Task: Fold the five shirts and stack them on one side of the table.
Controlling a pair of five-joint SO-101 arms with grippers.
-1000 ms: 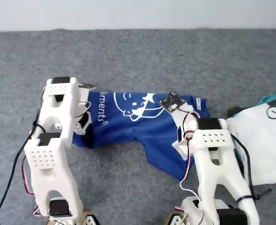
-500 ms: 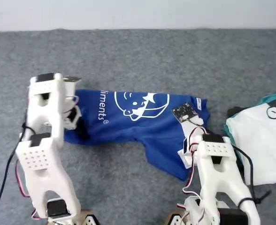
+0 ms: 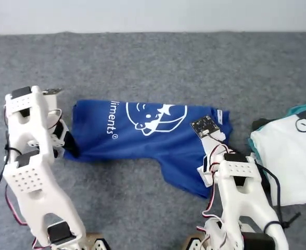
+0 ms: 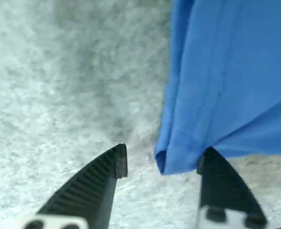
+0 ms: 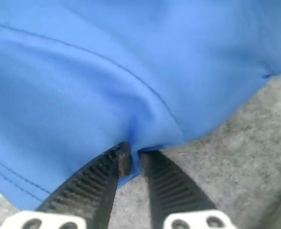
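A blue shirt (image 3: 142,133) with white print lies spread across the middle of the grey table. My left gripper (image 4: 162,164) stands open at the shirt's left edge (image 3: 72,148); a folded blue corner (image 4: 178,152) sits between its fingers, unclamped. My right gripper (image 5: 135,160) is shut on a pinch of blue cloth (image 5: 145,124) near the shirt's right lower part, below the right arm's wrist (image 3: 210,140). A white shirt (image 3: 288,156) lies at the right side of the table.
Teal cloth (image 3: 298,109) peeks out from beneath the white shirt, and a dark object (image 3: 259,125) sits at its left edge. Bare grey carpet (image 3: 153,62) stretches behind the blue shirt and in front of it between the two arms.
My left arm has swung to the left, drawing the shirt's left edge out with it. The right arm moved down onto the cloth and closed its gripper.
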